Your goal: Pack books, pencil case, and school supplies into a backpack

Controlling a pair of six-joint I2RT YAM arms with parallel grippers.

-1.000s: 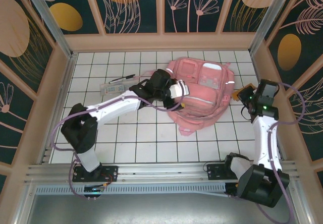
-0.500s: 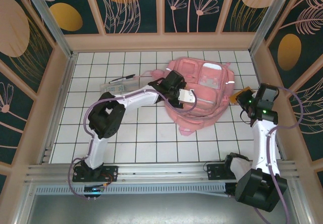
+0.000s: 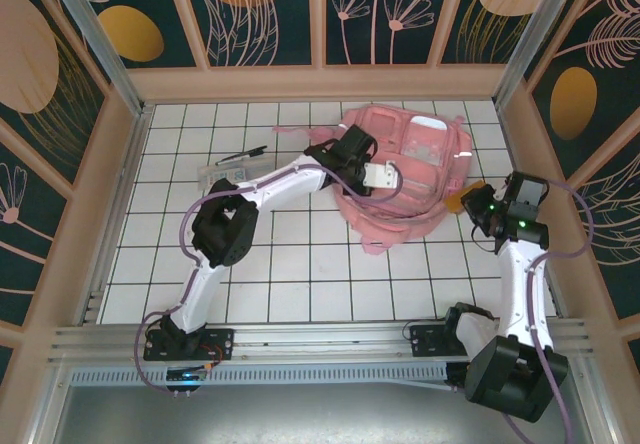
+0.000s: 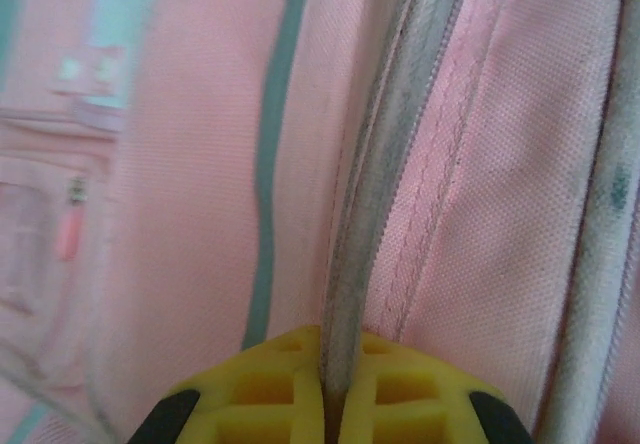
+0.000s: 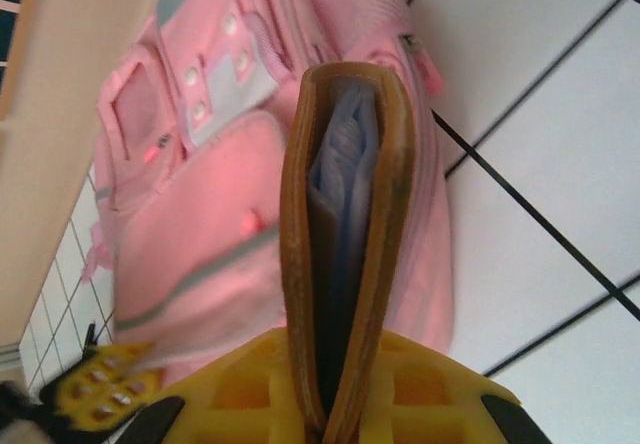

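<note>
The tiled table carries everything, and the biggest thing on it, the pink backpack, lies flat toward 1 o'clock from the middle with its clear front panel facing up. My left gripper is on the bag's 9 o'clock side, clenched on a grey strip that runs along a seam of the backpack. In the left wrist view this strip goes straight between the two yellow pads. My right gripper is at the bag's 3 o'clock edge and grasps the orange-brown notebook, which stands on its edge between the jaws with pale pages showing. The clear pencil case lies well apart at 10 o'clock, and a loose pen is just beside it toward 12 o'clock. I judge the main risk like this: if I lift by such a thin strip, the whole bag may rise or slide instead of opening, or the strip may slip out because the grip has little cloth. The notebook is held at one end only, so it may tilt when it meets the fabric. I cannot tell whether any zipper is open, nor where the main pocket's mouth is. The left wrist view is too close and blurred, and my arm covers the bag's 9 o'clock part from above.
</note>
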